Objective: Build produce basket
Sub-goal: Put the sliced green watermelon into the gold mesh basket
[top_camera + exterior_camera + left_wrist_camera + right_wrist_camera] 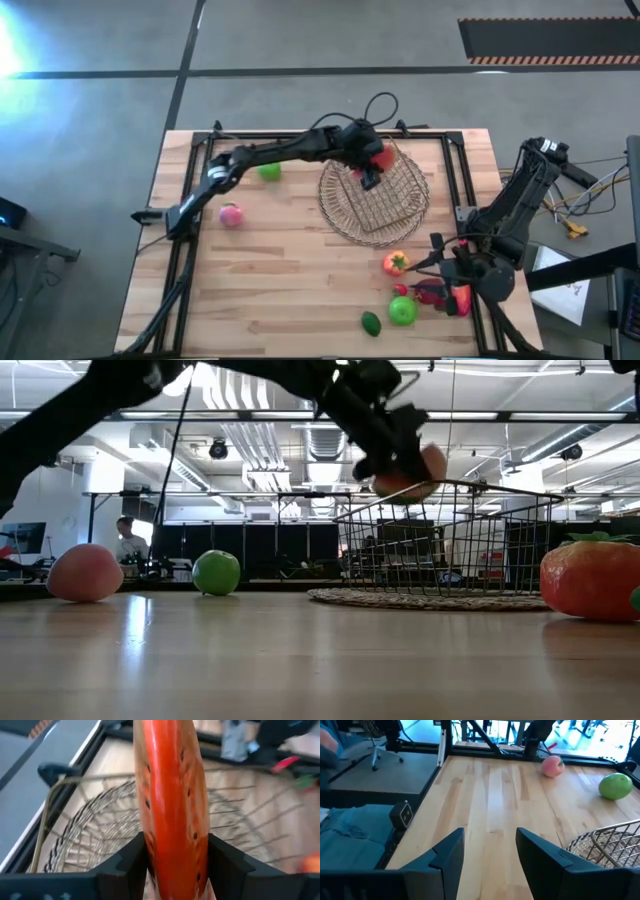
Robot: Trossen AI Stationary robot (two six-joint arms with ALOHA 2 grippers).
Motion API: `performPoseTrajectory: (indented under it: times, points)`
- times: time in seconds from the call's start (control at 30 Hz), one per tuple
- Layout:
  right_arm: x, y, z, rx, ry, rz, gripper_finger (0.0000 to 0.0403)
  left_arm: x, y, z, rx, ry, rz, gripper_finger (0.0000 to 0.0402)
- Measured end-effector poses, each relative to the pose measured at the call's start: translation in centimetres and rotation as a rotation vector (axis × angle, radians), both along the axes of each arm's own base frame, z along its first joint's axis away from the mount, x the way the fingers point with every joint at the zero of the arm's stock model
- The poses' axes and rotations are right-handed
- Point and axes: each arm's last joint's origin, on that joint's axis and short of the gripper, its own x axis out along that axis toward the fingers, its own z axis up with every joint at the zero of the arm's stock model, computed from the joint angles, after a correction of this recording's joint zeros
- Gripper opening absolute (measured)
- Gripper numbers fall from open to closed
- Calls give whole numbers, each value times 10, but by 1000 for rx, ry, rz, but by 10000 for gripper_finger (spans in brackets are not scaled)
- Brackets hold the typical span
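One red toy slice (172,795), clamped upright in your left tool (368,170), hangs directly above the brownish wire-grid basket (385,200) (right tool (487,851) open, empty).

Left arm: stretched out across the table, wrist bent down.
Left gripper (368,170): hanging in the air, dark fingers (131,862) clamped on either side of a red slice with dark seeds (170,805).
Right arm: folded up at the table's right edge.
Right gripper (489,851): high over the wood, jaws apart, nothing between them.
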Motion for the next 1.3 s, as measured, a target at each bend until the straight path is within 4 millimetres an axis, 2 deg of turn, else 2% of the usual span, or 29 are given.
performPoseTrajectory:
  times: [0.17,0.33,0.7,1.1,1.3]
  points:
    - [0,0,0,-3,-11,-14,171,8,18,-33,-18,56,29,147]
    - [0,0,0,-5,-10,-15,171,14,24,-57,-27,87,35,176]
    - [0,0,0,-5,-10,-16,171,24,28,-77,-13,66,33,184]
    - [0,0,0,-6,-10,-15,171,25,25,-82,1,87,54,187]
    - [0,0,0,-6,-9,-15,171,24,25,-83,-2,96,54,205]
